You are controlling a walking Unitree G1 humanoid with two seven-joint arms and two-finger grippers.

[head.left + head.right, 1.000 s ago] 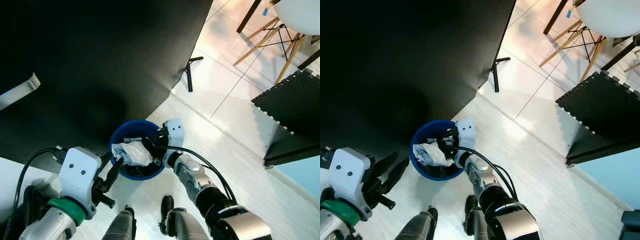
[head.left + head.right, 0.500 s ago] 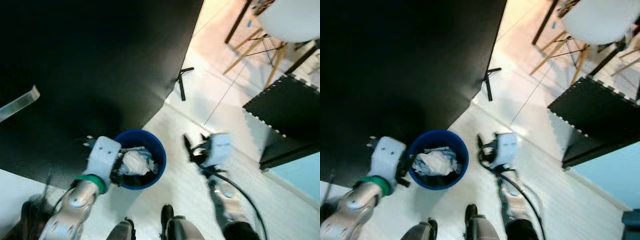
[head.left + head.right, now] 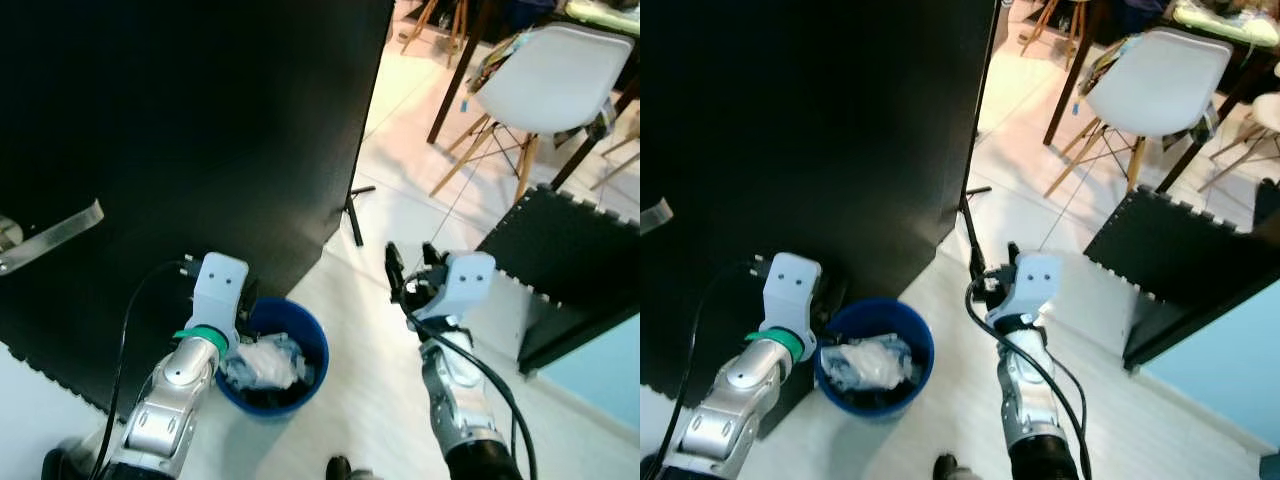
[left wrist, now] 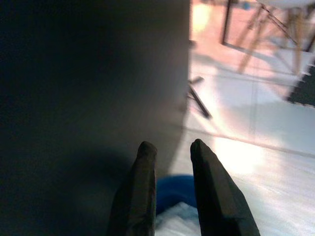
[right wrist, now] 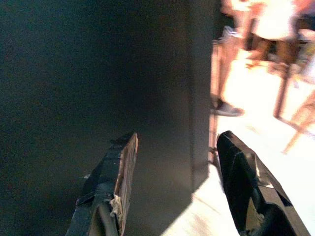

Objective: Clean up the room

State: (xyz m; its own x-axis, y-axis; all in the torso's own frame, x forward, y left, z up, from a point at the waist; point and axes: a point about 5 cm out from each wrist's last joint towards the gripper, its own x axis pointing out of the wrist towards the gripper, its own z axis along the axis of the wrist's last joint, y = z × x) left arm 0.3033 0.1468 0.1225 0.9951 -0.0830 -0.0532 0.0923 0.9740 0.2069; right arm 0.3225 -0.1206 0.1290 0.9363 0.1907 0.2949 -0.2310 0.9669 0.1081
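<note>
A blue bin [image 3: 305, 352] stands on the pale floor at the foot of a black panel, with crumpled white trash [image 3: 262, 362] lying inside it. My left gripper [image 4: 171, 146] hovers over the bin's left rim, its fingers a narrow gap apart and holding nothing. In the left eye view that gripper [image 3: 246, 302] is mostly hidden behind its white wrist housing. My right gripper [image 3: 412, 268] is raised to the right of the bin, well clear of it. Its fingers [image 5: 120, 157] stand wide open and empty, pointing toward the panel's edge.
The tall black panel [image 3: 180, 130] rises right behind the bin, with its stand foot [image 3: 354, 218] on the floor. A white chair [image 3: 545, 85] and a dark foam mat [image 3: 575, 255] are at the right. A person's shoe [image 5: 225, 108] shows beyond the panel.
The right gripper came up out of the bin and swung right, empty; the white trash stays in the bin. The left gripper moved to the bin's left rim. The camera view tilted upward.
</note>
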